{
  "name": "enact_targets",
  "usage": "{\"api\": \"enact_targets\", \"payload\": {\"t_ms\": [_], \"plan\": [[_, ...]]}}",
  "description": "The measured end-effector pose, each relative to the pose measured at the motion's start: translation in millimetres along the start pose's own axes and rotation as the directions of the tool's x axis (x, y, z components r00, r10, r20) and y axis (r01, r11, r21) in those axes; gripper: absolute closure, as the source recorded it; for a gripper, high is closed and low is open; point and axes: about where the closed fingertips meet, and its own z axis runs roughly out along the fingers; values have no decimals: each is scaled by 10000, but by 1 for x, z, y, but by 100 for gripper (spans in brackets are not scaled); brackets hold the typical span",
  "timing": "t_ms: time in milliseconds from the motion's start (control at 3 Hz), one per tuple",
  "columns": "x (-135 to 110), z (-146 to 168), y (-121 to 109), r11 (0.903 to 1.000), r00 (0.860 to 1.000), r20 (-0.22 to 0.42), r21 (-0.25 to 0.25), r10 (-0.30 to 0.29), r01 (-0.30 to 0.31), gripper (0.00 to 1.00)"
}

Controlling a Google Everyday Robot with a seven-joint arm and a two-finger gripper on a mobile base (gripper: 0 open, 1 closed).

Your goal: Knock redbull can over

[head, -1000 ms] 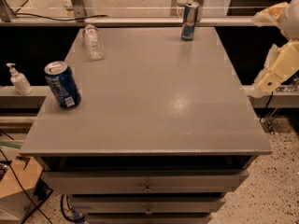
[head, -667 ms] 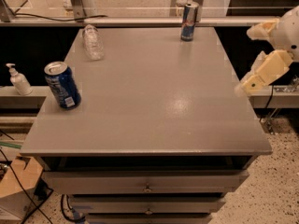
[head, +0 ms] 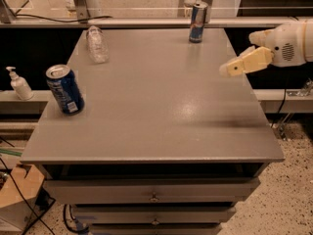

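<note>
Redbull can (head: 198,22), slim, blue-and-silver metal, stands upright at 1 o'clock on grey table (head: 161,106), near far edge; cream two-finger gripper (head: 238,53) hovers at 3 o'clock, released, grasping nothing, well apart from can.

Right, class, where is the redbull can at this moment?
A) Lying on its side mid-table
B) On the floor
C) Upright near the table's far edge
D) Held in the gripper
C: the redbull can stands upright near the far edge of the table, while the gripper hovers by the table's right edge, well apart from it.
</note>
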Motion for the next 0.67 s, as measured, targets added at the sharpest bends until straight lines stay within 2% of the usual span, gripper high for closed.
{"api": "enact_targets", "payload": {"t_ms": [333,667], "plan": [[-4,25,-40,9961,9943,824,514,674,-718,0],[-3,28,-45,9950,9932,914,617,723,-781,0]]}}
